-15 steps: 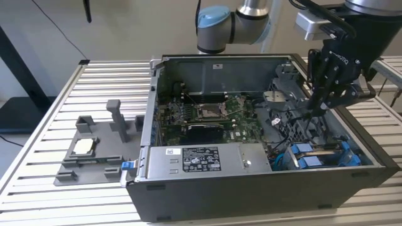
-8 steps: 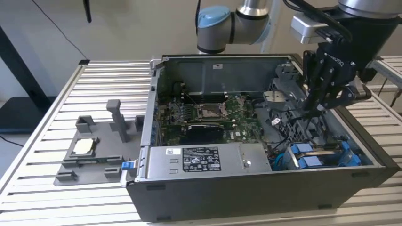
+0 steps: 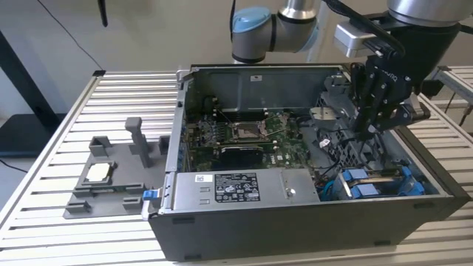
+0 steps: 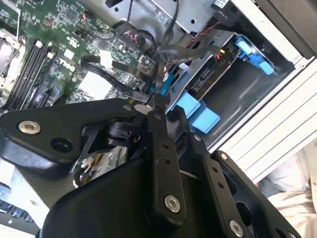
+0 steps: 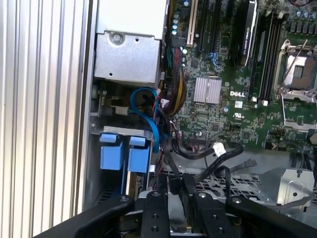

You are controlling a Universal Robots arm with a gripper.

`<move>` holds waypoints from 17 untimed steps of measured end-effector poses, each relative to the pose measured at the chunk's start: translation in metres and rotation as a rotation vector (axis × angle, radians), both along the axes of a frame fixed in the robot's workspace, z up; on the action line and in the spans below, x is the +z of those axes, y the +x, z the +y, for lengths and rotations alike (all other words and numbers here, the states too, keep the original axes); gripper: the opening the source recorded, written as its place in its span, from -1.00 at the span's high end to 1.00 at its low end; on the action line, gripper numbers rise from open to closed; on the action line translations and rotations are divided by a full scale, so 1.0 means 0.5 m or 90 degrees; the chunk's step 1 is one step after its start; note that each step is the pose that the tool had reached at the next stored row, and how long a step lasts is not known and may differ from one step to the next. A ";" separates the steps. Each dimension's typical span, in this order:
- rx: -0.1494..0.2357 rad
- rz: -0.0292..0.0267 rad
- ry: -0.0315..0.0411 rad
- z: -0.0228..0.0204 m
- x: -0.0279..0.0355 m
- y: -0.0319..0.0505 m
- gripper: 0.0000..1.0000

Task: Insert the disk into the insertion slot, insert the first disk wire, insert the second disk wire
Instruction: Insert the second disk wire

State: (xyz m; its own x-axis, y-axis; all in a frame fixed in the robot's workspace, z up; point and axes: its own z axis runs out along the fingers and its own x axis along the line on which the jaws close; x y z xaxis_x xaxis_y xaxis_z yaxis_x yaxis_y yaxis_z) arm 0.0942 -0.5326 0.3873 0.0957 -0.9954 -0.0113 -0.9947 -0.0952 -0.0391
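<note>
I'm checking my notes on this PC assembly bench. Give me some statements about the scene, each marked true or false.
1. The gripper reaches into the open computer case, near the insertion slot. True.
2. The power-supply box lies to the exterior view's right of the insertion slot. False: it lies to its left.
3. A grey fixture sits on the slatted table beside the case. True.
4. A side panel closes the case. False: it is open, with the motherboard showing.

Cables point(image 5: 143, 90) crowd the insertion slot point(image 5: 111, 153).
</note>
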 end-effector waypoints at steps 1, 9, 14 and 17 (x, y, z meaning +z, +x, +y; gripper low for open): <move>0.000 -0.0021 0.0000 0.0000 -0.001 -0.001 0.47; 0.001 -0.0129 0.0001 0.0005 -0.007 -0.002 0.47; 0.001 -0.0130 0.0001 0.0008 -0.007 -0.006 0.47; 0.001 -0.0130 0.0002 0.0008 -0.007 -0.012 0.47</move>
State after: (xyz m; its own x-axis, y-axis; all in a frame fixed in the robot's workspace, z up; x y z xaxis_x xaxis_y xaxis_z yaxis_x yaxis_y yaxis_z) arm 0.0884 -0.5322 0.3841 0.0968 -0.9953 -0.0096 -0.9936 -0.0961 -0.0595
